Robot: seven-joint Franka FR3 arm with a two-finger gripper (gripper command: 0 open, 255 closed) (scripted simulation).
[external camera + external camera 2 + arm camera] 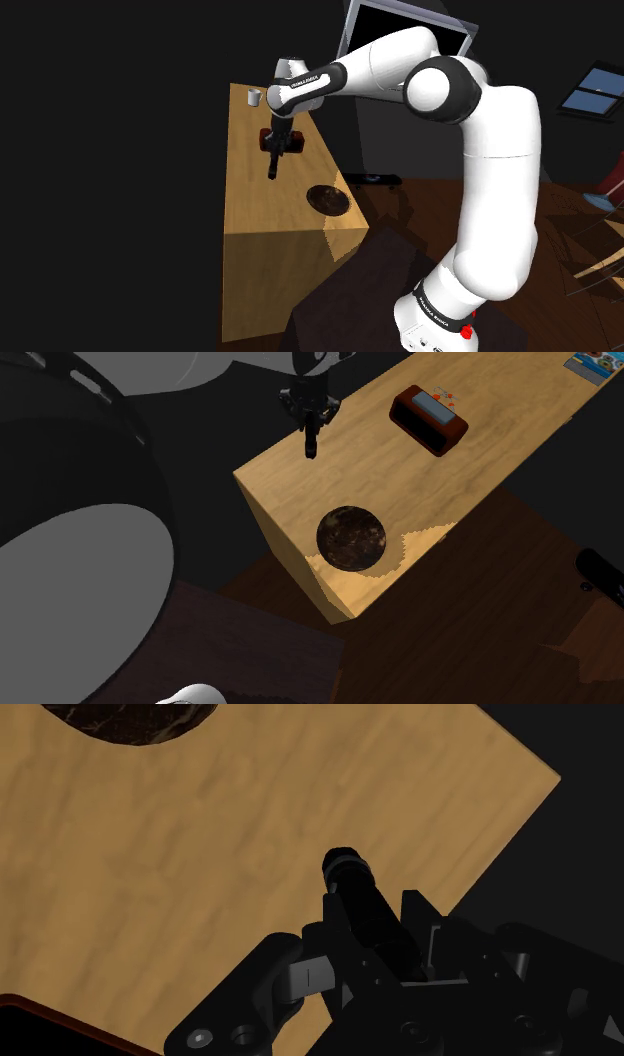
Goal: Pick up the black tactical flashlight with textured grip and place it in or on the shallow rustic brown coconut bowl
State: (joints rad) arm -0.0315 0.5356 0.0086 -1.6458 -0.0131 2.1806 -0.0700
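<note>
Gripper (311,414) clenched on the black flashlight (311,442), upper middle of frame. Barrel hangs down, clear of the wooden table (480,452), so it can travel. Dark brown bowl (351,538) sits centre frame, likely next stop.

- The flashlight (272,167) is a slim, all-black cylinder with a ringed end (343,862). It is clasped between the fingers of the hand (276,142).
- It hangs nearly upright, with its free end pointing down at the wooden desk (470,462), close to one long edge of the top.
- The bowl (352,538) is round, shallow and dark mottled brown. It sits upright and empty on the desk, near a corner.
- The flashlight and the bowl are well apart, and bare wood shows between them.
</note>
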